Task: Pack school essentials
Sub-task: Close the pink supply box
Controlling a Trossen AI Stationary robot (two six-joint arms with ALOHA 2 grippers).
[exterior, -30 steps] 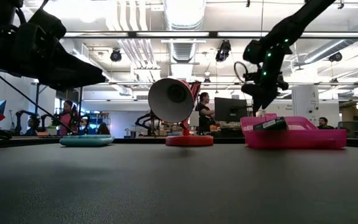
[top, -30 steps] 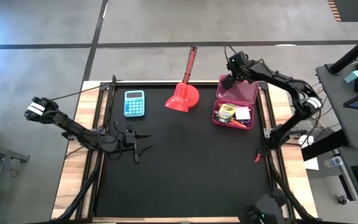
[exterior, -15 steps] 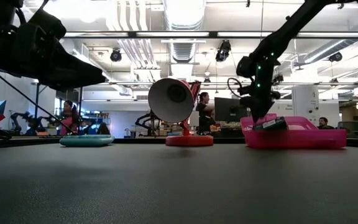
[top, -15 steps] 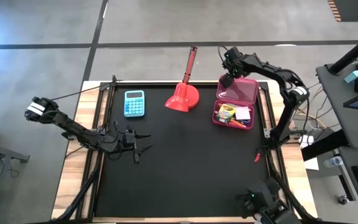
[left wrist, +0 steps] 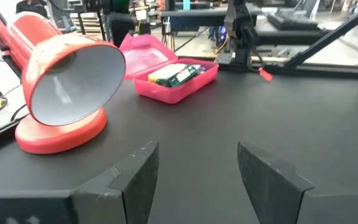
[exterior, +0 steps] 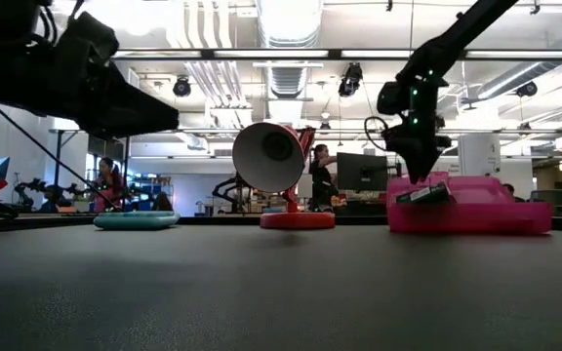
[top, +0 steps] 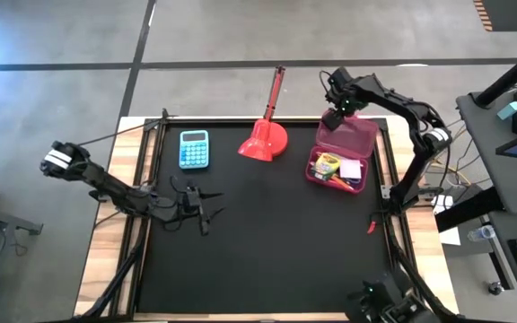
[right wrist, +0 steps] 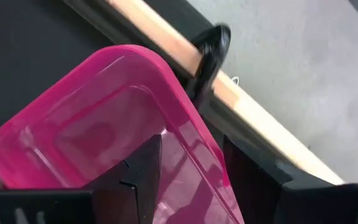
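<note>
The pink pencil box (top: 337, 169) sits on the black mat near the table's far right corner. Its lid (top: 348, 135) lies open on the far side. Inside are the yellow-green crayon box (top: 328, 162), a white square (top: 351, 164) and pencils (top: 340, 178). The crayon box (left wrist: 173, 74) also shows in the left wrist view. My right gripper (top: 336, 114) is at the lid's far left corner, open around its rim. My left gripper (top: 201, 212) hovers open over the mat's left part, touching nothing. My right gripper is not yet gripping the open lid's rim (right wrist: 194, 155) near the far left corner. The rim runs between the two fingers, one finger (right wrist: 143, 167) over the lid's hollow and the other outside it. The fingers come from above, pointing down.
A light-blue calculator (top: 194, 148) lies at the mat's far left. The red lamp (top: 264, 141) stands between it and the box, its arm (top: 276, 88) reaching past the far edge. A small red piece (top: 372, 228) lies at the mat's right edge. The mat's middle and near part are bare.
My right gripper swung first a little toward the table's left, then back toward the right while staying low at the lid. The pink box slid slightly toward the right with it. My left gripper drifted a little toward the right.
</note>
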